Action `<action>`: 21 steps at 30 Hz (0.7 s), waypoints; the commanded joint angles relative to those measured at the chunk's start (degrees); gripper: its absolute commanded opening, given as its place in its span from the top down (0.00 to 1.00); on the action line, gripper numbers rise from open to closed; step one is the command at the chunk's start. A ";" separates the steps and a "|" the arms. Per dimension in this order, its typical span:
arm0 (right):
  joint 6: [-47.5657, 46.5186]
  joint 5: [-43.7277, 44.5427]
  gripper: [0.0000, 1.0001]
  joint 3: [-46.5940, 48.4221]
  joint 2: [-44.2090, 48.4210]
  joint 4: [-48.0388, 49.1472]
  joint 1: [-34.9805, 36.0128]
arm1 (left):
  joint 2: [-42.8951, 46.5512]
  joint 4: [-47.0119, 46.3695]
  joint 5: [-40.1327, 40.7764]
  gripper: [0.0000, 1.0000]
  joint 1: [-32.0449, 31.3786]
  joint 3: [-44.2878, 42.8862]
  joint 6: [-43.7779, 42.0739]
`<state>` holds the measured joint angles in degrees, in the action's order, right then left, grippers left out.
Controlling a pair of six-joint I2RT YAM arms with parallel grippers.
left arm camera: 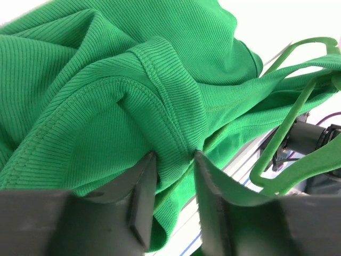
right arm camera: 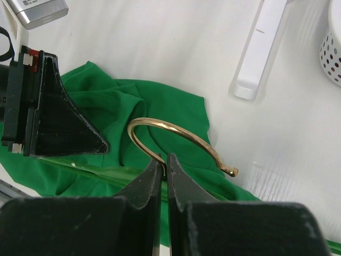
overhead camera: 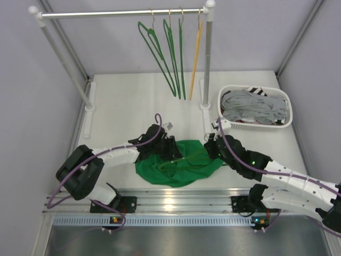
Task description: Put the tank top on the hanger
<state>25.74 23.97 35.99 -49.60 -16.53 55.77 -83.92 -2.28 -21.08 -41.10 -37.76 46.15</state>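
Note:
The bright green tank top [overhead camera: 184, 168] lies bunched on the table between both arms. A green hanger [overhead camera: 187, 157] lies partly inside it, and its arm also shows in the left wrist view [left arm camera: 290, 120]. My left gripper [overhead camera: 168, 145] sits at the top's left edge, closing on a ribbed strap of the tank top [left arm camera: 160, 80], with the strap between the jaws [left arm camera: 173, 157] but not yet pinched. My right gripper [overhead camera: 211, 145] is at the top's right edge, with its jaws [right arm camera: 164, 159] shut on the base of the hanger's brass hook [right arm camera: 176, 128]. Part of the hanger is hidden by fabric [right arm camera: 160, 101].
A rail at the back holds three green hangers [overhead camera: 170, 50] and a yellow hanger [overhead camera: 196, 53]. The rack's right post [overhead camera: 206, 69] and foot [right arm camera: 258, 50] stand just behind my right gripper. A white basket [overhead camera: 285, 121] of grey clothes stands at the right.

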 commanded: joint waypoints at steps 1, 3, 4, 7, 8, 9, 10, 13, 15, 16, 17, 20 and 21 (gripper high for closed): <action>1.16 1.17 1.00 0.14 0.65 0.72 1.01 | -0.10 -6.59 0.87 0.67 0.32 0.93 1.66; 1.33 1.61 1.00 0.22 0.56 0.28 1.01 | -0.28 -7.64 1.13 0.80 0.32 1.28 1.49; 1.33 1.78 1.00 0.31 0.56 0.10 1.01 | -0.37 -7.82 1.48 0.85 0.32 1.37 1.49; 1.86 3.10 1.00 0.40 0.91 -0.78 1.01 | 0.77 -8.00 2.88 1.00 0.32 2.42 1.14; 2.12 4.15 1.00 0.49 1.00 -1.04 1.01 | 1.12 -7.91 3.32 1.00 0.49 2.77 1.05; 2.56 4.68 1.00 0.49 1.17 -1.30 1.01 | 2.34 -7.48 3.59 1.00 0.67 3.65 0.79; 2.91 5.12 1.00 0.40 1.26 -1.92 1.01 | 2.97 -7.30 4.20 1.00 0.93 4.18 0.70; 3.70 7.14 1.00 0.31 2.05 -2.53 1.01 | 5.34 -6.60 4.47 1.00 1.99 6.02 0.17; 4.32 8.29 1.00 0.31 2.32 -3.06 1.01 | 7.00 -5.46 5.26 1.00 2.60 7.34 -0.27; 4.41 8.64 1.00 0.40 2.41 -3.15 1.01 | 7.71 -5.19 5.43 1.00 2.78 7.70 -0.36; 4.50 9.60 1.00 0.40 2.58 -3.59 0.92 | 8.24 -5.10 5.52 1.00 3.30 8.22 -0.45; 5.46 11.88 1.00 0.75 2.76 -4.99 0.92 | 10.35 -4.05 5.70 1.00 4.36 10.24 -0.62; 6.07 12.42 1.00 0.92 2.76 -5.43 0.83 | 11.40 -3.87 5.87 1.00 4.62 10.77 -0.71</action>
<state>30.09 31.03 35.99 -47.79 -19.49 55.86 -75.44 -6.02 -16.82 -37.56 -28.77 46.59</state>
